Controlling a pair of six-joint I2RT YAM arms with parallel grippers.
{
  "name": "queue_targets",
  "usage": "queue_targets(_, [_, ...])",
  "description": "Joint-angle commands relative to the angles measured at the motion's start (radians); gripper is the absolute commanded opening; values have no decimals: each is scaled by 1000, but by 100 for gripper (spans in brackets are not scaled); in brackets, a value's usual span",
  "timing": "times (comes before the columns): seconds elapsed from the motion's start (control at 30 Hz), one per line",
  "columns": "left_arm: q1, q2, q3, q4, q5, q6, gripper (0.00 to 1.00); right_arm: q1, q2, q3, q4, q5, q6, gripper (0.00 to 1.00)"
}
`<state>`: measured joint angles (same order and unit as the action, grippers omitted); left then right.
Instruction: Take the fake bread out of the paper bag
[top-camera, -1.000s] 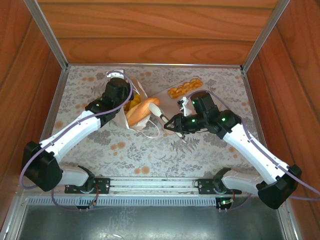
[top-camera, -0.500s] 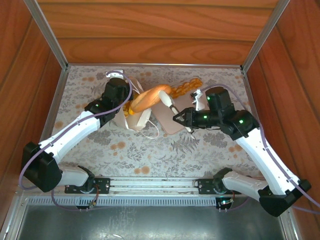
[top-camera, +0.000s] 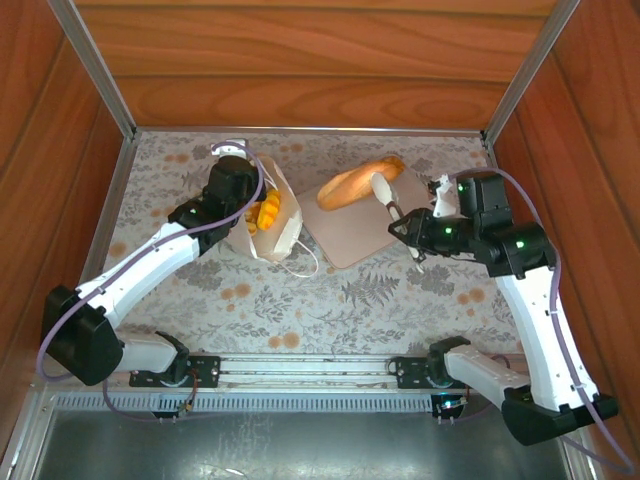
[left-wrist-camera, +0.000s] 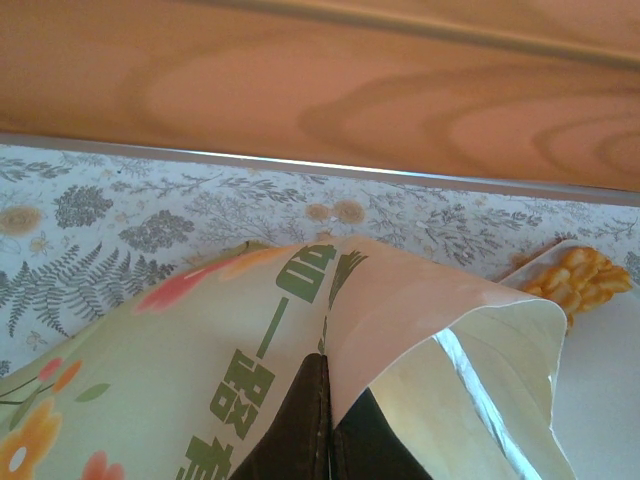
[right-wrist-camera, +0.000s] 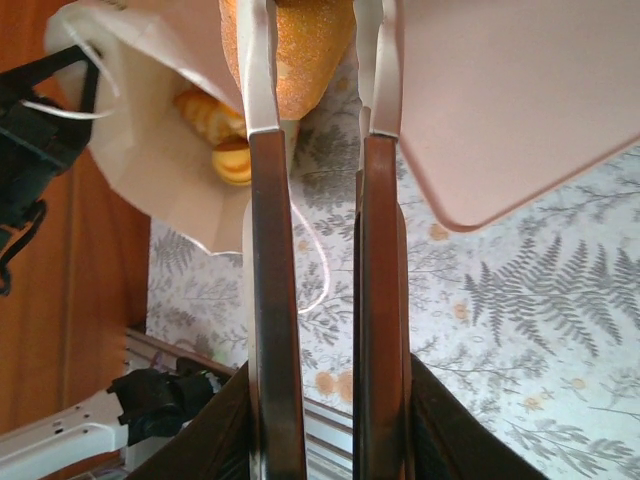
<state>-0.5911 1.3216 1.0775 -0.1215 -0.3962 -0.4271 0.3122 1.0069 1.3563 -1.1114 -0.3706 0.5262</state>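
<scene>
One long bun (top-camera: 345, 187), clamped in the right gripper (top-camera: 381, 186), hangs over the tray (top-camera: 352, 238) at upper centre and is best lowered flat before release, while the left gripper (top-camera: 244, 205) pinches the bag (top-camera: 287, 228) rim, pastries (top-camera: 266, 212) inside.

Green characters (left-wrist-camera: 300, 280) printed on the paper bag (left-wrist-camera: 150, 350) are too skewed to read.

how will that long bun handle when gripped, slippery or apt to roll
The long bun looks glossy and rounded, so it may slip in the right gripper. Pinched at one end yet unbent, it seems stiff and light. It might roll on the tray.
</scene>
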Motion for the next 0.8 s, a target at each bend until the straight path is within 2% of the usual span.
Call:
queue_targets(0.0, [7, -39, -8, 12, -15, -6, 0, -77, 34, 13, -7, -26, -80, 17])
queue_targets(0.07, [7, -42, -9, 9, -21, -7, 0, -135, 61, -9, 14, -58, -95, 17])
queue_targets(0.3, [7, -51, -14, 16, -23, -1, 0, -351, 172, -126, 176, -296, -128, 18])
queue_targets(0.63, [7, -47, -13, 19, -20, -3, 0, -531, 373, -176, 249, -475, -222, 20])
queue_targets(0.77, [7, -43, -6, 13, -18, -3, 0, -571, 463, -159, 240, -525, -270, 21])
